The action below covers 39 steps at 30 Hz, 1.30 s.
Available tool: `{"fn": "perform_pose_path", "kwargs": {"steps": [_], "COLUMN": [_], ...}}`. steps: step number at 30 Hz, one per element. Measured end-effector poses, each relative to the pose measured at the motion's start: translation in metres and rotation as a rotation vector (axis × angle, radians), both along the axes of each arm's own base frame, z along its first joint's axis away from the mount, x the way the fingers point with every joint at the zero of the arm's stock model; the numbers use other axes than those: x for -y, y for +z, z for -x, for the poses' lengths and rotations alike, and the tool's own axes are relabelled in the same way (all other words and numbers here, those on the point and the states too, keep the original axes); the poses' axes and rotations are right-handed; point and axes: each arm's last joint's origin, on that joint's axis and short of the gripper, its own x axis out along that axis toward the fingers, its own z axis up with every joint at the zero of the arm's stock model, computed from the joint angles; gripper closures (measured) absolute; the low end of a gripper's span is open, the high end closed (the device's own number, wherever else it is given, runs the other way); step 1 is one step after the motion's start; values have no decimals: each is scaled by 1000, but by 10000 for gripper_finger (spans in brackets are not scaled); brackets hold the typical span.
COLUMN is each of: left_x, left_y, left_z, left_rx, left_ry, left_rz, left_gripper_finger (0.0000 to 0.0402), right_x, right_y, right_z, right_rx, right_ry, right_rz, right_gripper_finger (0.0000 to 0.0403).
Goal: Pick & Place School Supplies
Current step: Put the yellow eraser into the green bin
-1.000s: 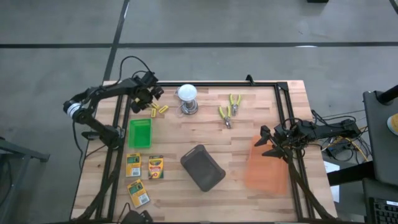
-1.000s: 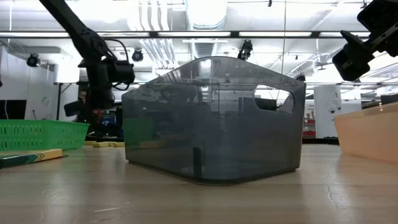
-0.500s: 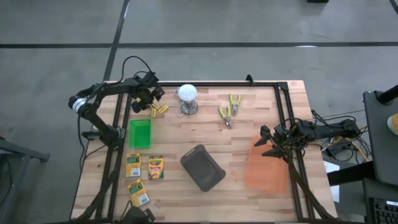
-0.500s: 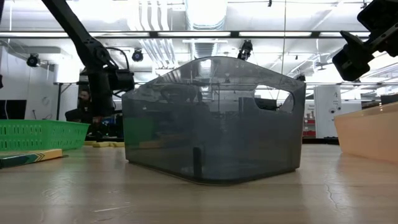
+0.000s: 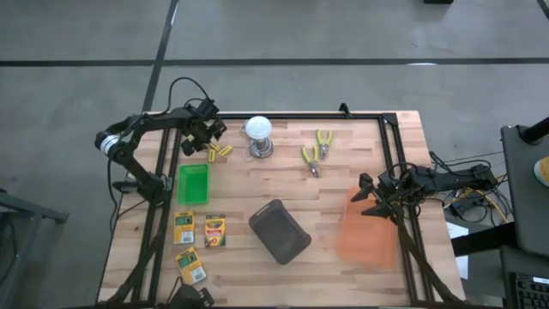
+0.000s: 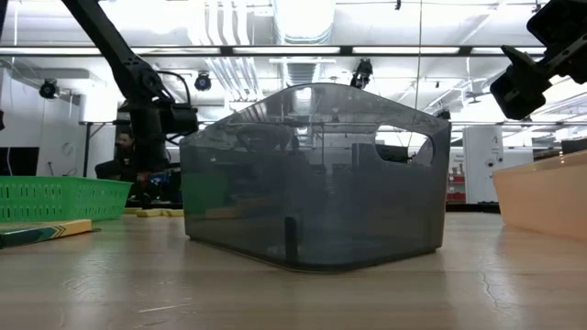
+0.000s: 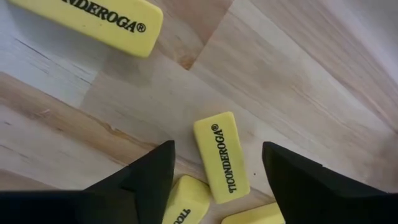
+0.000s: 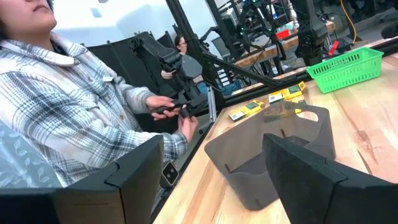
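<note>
We hold our left hand (image 5: 208, 137) spread wide, low over the yellow erasers (image 7: 222, 155) at the counter's (image 5: 360, 180) far left, one lying between its fingers (image 7: 146, 180). The three crayon boxes (image 5: 212, 231) lie at the near left, nearer than the green basket (image 5: 192, 183). Our right hand (image 5: 369, 196) waits, spread, above the orange bin (image 5: 367, 233) at the right.

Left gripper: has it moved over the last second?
Barely: the left gripper still hovers over the yellow erasers, left of the bulb; it sank a little.
</note>
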Motion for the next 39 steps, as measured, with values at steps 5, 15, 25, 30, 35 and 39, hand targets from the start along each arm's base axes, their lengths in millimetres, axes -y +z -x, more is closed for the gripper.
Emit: {"fn": "perform_pose_path", "kwargs": {"steps": [5, 15, 25, 30, 35, 39], "left_x": [1, 2, 3, 2, -3, -9], "left_y": [-1, -1, -1, 0, 9, 20], "left_z": [1, 2, 1, 0, -5, -9], "left_rx": [-5, -7, -9, -7, 22, 30], "left_ry": [11, 18, -26, -71, -169, -219], "left_rz": [15, 34, 33, 25, -6, -49], "left_gripper_finger": [200, 260, 312, 310, 310, 310], "right_x": [0, 0, 0, 0, 0, 0], "right_y": [0, 0, 0, 0, 0, 0], "right_z": [0, 0, 0, 0, 0, 0], "right_rx": [0, 1, 1, 1, 0, 1], "right_ry": [-1, 0, 0, -1, -1, 0], "right_rz": [0, 0, 0, 0, 0, 0], "right_gripper_finger": [141, 139, 140, 145, 140, 135]}}
